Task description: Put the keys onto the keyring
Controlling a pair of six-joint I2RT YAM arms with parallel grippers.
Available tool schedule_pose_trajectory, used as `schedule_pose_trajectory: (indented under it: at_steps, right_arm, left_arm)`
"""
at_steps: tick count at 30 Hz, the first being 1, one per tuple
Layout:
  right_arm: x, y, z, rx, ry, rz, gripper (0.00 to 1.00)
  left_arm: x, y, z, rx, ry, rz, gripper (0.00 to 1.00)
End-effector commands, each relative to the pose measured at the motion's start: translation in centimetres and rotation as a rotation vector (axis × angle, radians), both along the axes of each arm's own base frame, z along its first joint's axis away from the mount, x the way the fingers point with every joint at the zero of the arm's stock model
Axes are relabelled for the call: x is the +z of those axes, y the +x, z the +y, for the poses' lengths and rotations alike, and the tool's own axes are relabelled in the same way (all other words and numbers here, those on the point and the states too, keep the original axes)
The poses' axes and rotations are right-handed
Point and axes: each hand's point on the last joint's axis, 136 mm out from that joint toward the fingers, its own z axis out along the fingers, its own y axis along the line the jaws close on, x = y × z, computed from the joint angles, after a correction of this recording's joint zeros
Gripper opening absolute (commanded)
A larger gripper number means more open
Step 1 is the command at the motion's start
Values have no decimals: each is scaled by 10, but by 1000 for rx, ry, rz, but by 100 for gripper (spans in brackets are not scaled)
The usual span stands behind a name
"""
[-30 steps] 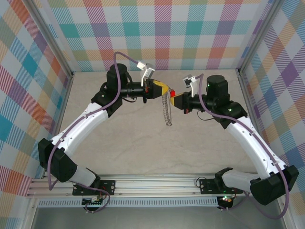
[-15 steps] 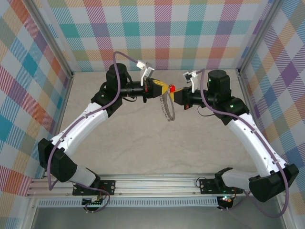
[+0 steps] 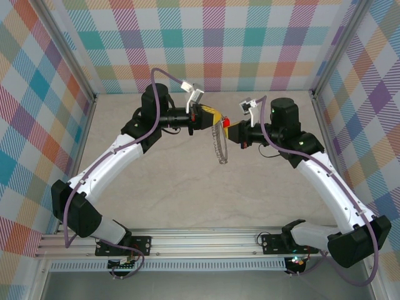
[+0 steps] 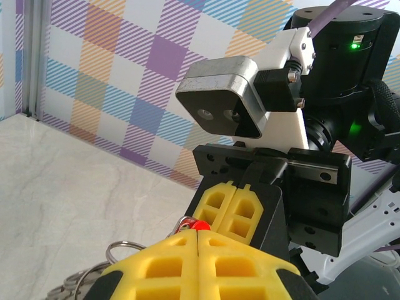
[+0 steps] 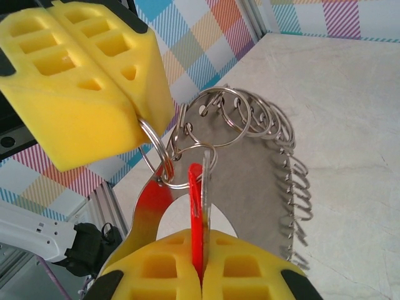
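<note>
Lower in the overhead view than a moment ago, the right gripper (image 3: 232, 129) pinches the tiny red-headed silver key (image 3: 226, 121) in mid-air, against the top loops of the large grey-silver loop-fringed metal keyring (image 3: 219, 145) — which dangles from the tightly clamped left gripper (image 3: 216, 117).

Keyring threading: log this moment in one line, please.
left gripper: shut on keyring loop | right gripper: shut on red key | red key at loops, threading unconfirmed | keyring hanging above table

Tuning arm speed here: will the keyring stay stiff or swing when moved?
Probably stiff as a hoop: the keyring hangs from the left claw without sagging. Its small loops likely flop and jingle. Pinched at one edge, it may well swing.
</note>
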Motion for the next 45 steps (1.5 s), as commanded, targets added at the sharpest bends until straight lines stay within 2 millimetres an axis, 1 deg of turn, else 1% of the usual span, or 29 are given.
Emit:
schedule_pose_trajectory:
  at_steps: [1,10,20,23,24,26,28,30,32,36,39,45]
  right_arm:
    - [19,-3,-2,8,23,-53,0]
    - [32,0,-2,7,4,-89,0]
    - [29,0,-3,5,-5,-81,0]
    - [29,1,-3,0,-13,-77,0]
    - [29,2,-3,0,-18,-72,0]
    - [27,3,-3,3,-28,-60,0]
    - [25,5,-2,4,-37,-47,0]
    - [20,7,-2,1,-51,-29,0]
    - [14,8,-1,1,-62,-13,0]
    - [2,12,-1,-1,-84,17,0]
    - [-8,15,-1,-1,-101,40,0]
    - [-36,28,4,-3,-132,86,0]
  left_arm:
    - [19,-7,-3,-34,-34,-62,0]
    - [17,-9,-2,-39,-29,-59,0]
    - [19,-9,-2,-35,-29,-59,0]
    - [16,-4,-1,-7,-21,-49,0]
    - [15,-3,0,3,-19,-47,2]
    - [15,-2,0,14,-20,-44,13]
    - [14,1,1,30,-19,-37,28]
    - [13,1,2,45,-17,-35,39]
    - [14,2,5,64,-15,-37,44]
    - [14,3,14,120,-7,-44,51]
    - [13,6,23,173,3,-41,52]
    - [-1,19,51,333,31,-3,54]
